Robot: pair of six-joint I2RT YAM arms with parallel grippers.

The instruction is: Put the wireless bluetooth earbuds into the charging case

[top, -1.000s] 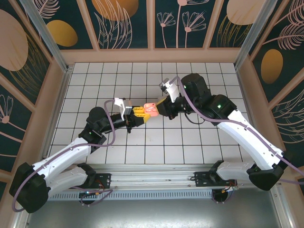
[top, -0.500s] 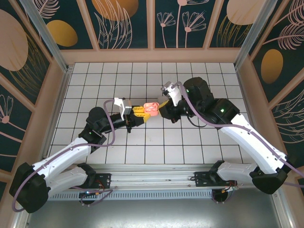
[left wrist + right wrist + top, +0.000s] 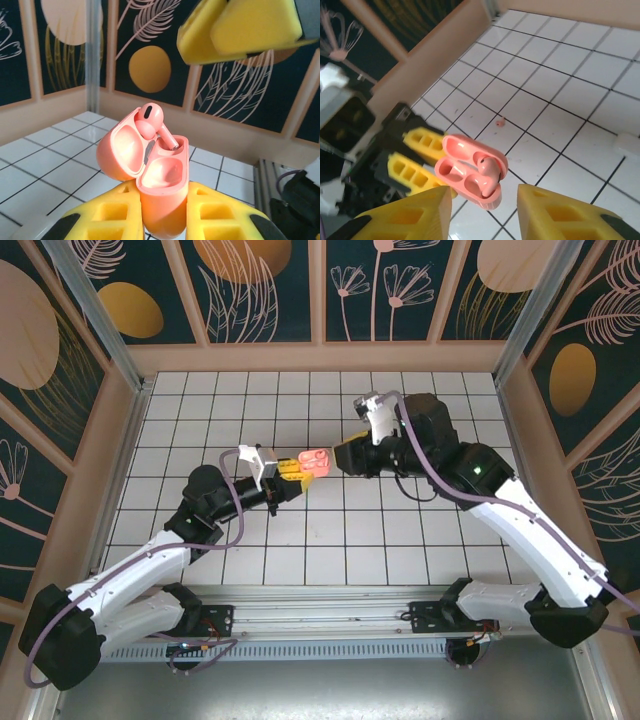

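My left gripper (image 3: 162,192) is shut on a salmon-pink charging case (image 3: 162,190), held above the tiles with its lid open. One pink earbud (image 3: 149,120) stands in the far socket, stem down and head above the rim; the near socket is bare. In the top view the case (image 3: 316,462) sits at the tip of the left gripper (image 3: 300,469), and my right gripper (image 3: 343,455) is just to its right, open and apart from it. In the right wrist view the right gripper (image 3: 484,196) hangs over the case (image 3: 462,182) and earbud (image 3: 489,175). A small pink speck (image 3: 500,121) lies on a tile beyond.
A white object (image 3: 627,145) lies on the tiles at the right edge of the right wrist view. Wooden walls (image 3: 320,358) enclose the white tiled floor (image 3: 400,540). The right gripper's yellow fingers (image 3: 240,30) hang above the case in the left wrist view.
The right gripper has opened and pulled back to the right and up, away from the case, leaving the pink earbud in the socket. The left gripper and case have barely moved.
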